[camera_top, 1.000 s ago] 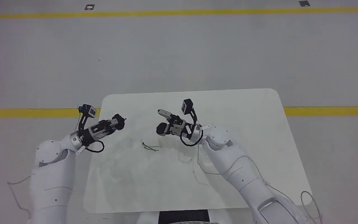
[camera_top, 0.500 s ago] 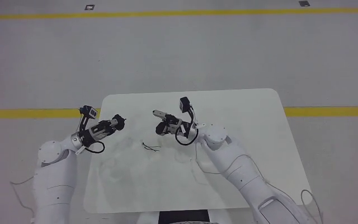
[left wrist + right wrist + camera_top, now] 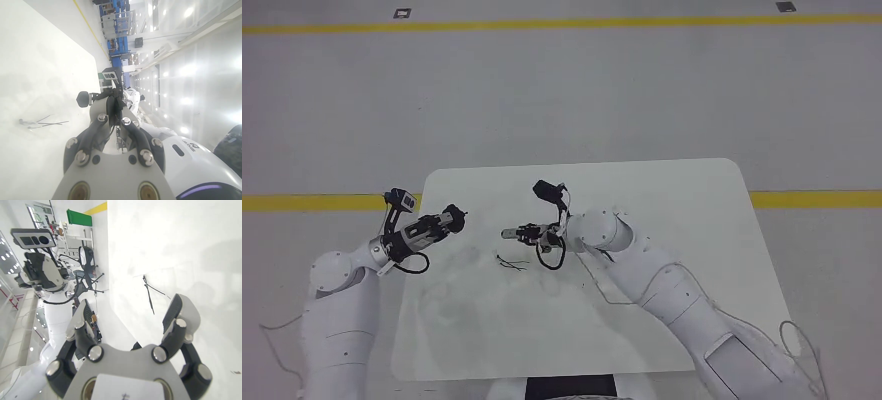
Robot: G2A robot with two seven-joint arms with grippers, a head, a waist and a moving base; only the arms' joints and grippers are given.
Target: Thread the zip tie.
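Swinging in and down, the right gripper (image 3: 514, 234) has left its higher spot over the middle of the counter (image 3: 682, 200) and now hangs near the black zip ties (image 3: 510, 264), on their far side from the robot. Its jaws are spread wide with nothing between them. Two ties, it seems, lie flat and crossed on the white counter between the two arms, touched by neither. The left gripper (image 3: 455, 214) has not budged. It sits over the counter's left part, well apart from the ties, jaws pressed together.
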